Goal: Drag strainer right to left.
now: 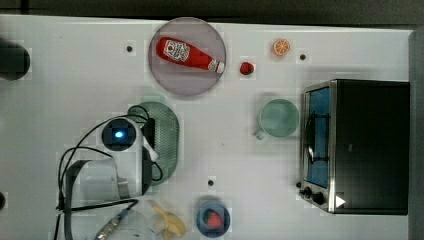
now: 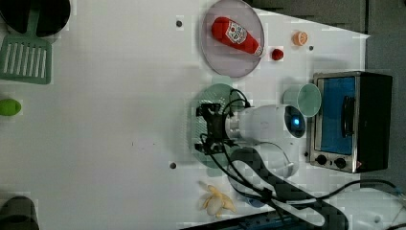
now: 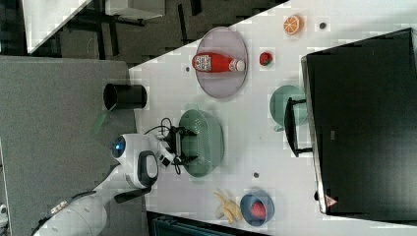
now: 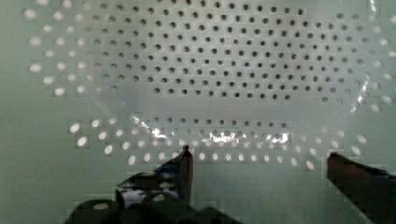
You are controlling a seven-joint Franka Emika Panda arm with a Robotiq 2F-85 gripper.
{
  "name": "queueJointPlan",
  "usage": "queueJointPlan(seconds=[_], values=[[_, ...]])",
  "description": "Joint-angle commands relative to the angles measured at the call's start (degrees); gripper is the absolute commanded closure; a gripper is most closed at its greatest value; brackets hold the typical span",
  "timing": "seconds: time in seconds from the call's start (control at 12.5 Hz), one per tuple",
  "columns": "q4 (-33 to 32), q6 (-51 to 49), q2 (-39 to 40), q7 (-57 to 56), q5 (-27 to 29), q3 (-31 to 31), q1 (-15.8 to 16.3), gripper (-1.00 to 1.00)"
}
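Note:
The strainer (image 1: pixel 169 131) is a pale mint-green oval basket with fine dots, lying left of centre in the top view, partly under my arm. In the left view the strainer (image 2: pixel 203 98) lies beneath my gripper (image 2: pixel 210 130). The right view shows my gripper (image 3: pixel 180 142) reaching in over the strainer's (image 3: pixel 206 142) rim. Close up in the wrist view, my gripper (image 4: pixel 259 153) is open, its two dark fingertips (image 4: pixel 186 158) set wide apart inside the perforated strainer (image 4: pixel 224 60), holding nothing.
A mint-green mug (image 1: pixel 278 118) stands beside a toaster oven (image 1: pixel 360 145) at the top view's right. A plate (image 1: pixel 165 75) holds a ketchup bottle (image 1: pixel 187 54). A strawberry (image 1: pixel 246 68), orange slice (image 1: pixel 281 47), banana (image 1: pixel 170 223) and blue bowl (image 1: pixel 200 218) lie around. A green spatula (image 2: pixel 26 57) and lime (image 2: pixel 9 106) show too.

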Motion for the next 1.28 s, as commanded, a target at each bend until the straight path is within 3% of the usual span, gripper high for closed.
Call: queueJointPlan(seconds=[0.08,0.8,1.28], values=[[5.0,-1.4,2.1,6.8,-0.1,0.3,4.2,-1.0],[15.0,-3.6,7.9,12.2,0.7,0.3,11.5,-1.0],[19.6,-3.2,10.6,13.8,0.7,0.3,14.7,-1.0]])
